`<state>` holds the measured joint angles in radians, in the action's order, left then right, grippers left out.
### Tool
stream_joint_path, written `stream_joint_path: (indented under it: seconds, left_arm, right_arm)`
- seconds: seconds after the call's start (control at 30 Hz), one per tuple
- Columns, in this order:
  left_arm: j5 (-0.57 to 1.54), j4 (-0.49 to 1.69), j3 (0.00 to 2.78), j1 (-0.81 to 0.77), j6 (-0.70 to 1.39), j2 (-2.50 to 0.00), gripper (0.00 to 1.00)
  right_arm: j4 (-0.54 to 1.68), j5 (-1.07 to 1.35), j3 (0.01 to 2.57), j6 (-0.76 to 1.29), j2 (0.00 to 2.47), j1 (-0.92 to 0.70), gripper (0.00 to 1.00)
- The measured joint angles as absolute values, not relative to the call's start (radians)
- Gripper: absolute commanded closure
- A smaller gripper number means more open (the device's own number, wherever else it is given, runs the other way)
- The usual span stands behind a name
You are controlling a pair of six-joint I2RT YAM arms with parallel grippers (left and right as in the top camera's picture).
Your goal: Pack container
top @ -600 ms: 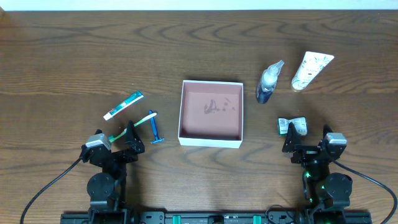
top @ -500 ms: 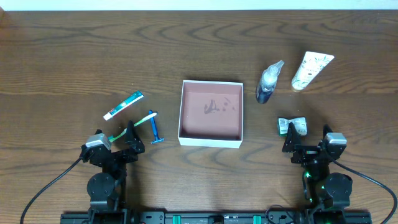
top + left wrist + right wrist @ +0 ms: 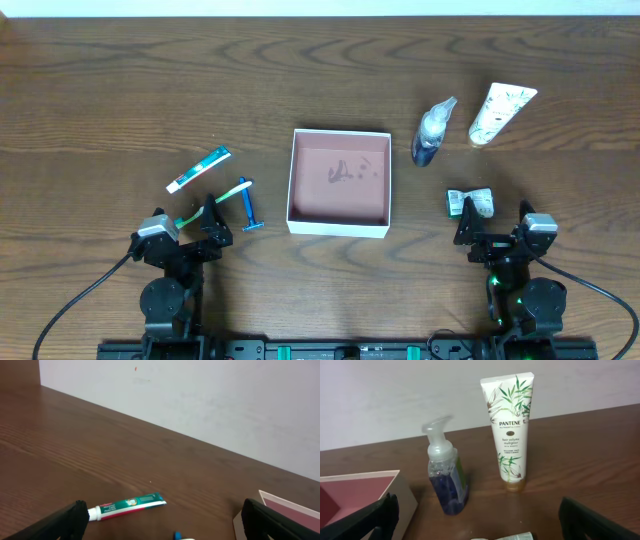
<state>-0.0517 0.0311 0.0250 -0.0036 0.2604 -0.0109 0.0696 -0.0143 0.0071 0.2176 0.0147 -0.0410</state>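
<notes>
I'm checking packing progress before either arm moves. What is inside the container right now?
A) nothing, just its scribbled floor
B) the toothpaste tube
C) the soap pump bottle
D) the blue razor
A: in the overhead view the container shows only its bare reddish floor with faint marks, while the toothpaste tube, razor and pump bottle all lie outside its walls.

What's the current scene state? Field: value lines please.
container: empty, mid-table
left of container: toothpaste tube, toothbrush, blue razor
right of container: foam soap pump bottle, Pantene tube, small crumpled packet
left hand: open, empty, by the toothbrush
right hand: open, empty, by the packet
packed so far: nothing
</notes>
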Motion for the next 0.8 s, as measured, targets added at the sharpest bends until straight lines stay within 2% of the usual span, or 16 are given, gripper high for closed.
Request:
stream_joint_path:
  seconds: [0.8]
  left_arm:
    - [-0.052,0.031,0.025,-0.004,0.260,-0.011,0.02]
  right_arm:
    - [0.049,-0.015,0.007,0.219,0.015,-0.041,0.01]
